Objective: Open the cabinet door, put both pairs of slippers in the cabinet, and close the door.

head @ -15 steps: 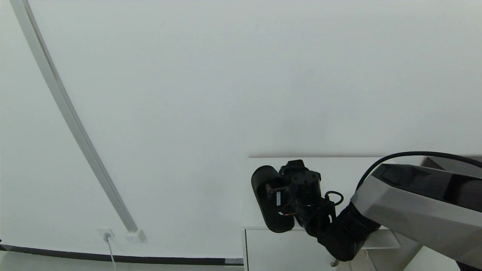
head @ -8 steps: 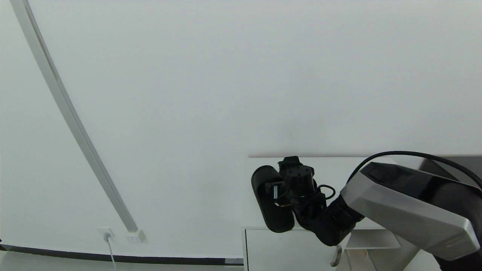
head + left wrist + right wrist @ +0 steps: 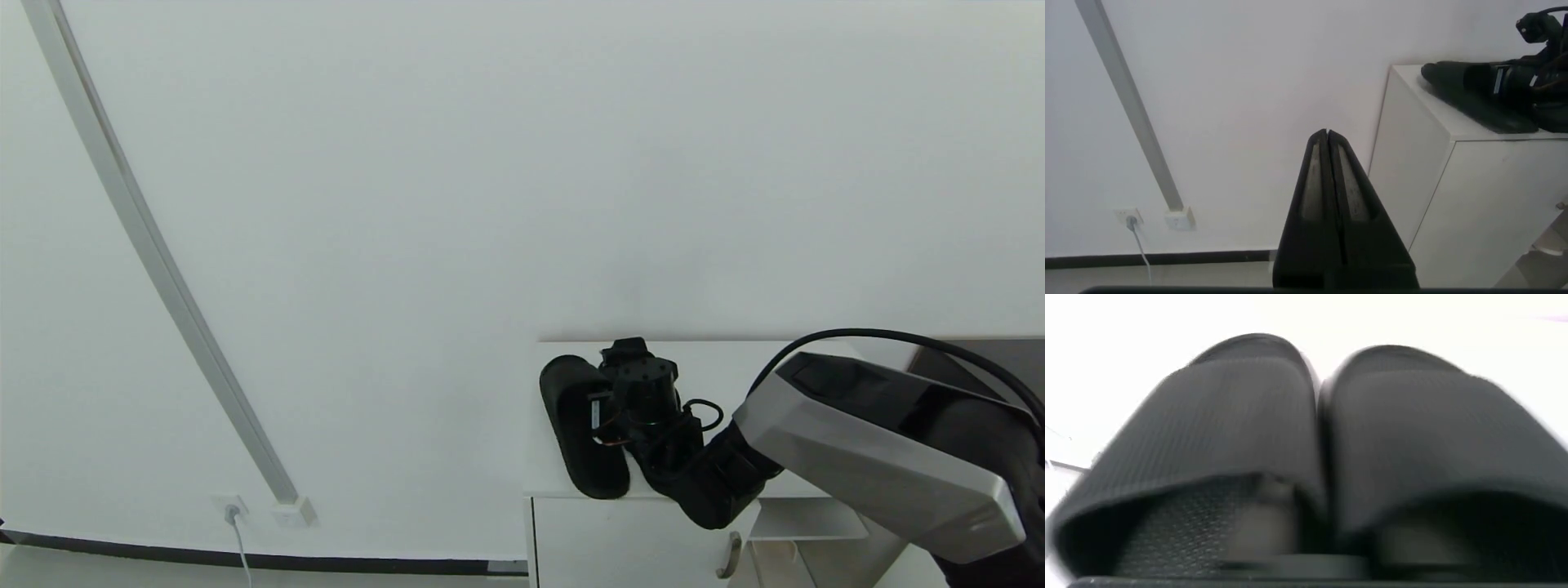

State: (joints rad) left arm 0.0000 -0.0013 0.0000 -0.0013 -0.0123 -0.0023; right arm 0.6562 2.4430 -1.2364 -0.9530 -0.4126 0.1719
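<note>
Over to the right gripper (image 3: 602,418) now: closed tight on the pair of black slippers (image 3: 581,441), tucked in under the 2 straps and pinching the inner sides together. Lying on top of the white cabinet (image 3: 735,367), right at the gripper's tip, close to the top's left edge. Directly beneath the gripper, the cabinet front with its door handle (image 3: 732,555), and beside that a bit of shelf (image 3: 808,523). And the left gripper (image 3: 1328,140): pressed fully shut, gripping nothing, up in open air, the cabinet ahead and well apart. Far off to the right gripper's left, low on the wall, a wall socket (image 3: 231,513) and a grey wall strip (image 3: 155,253).
</note>
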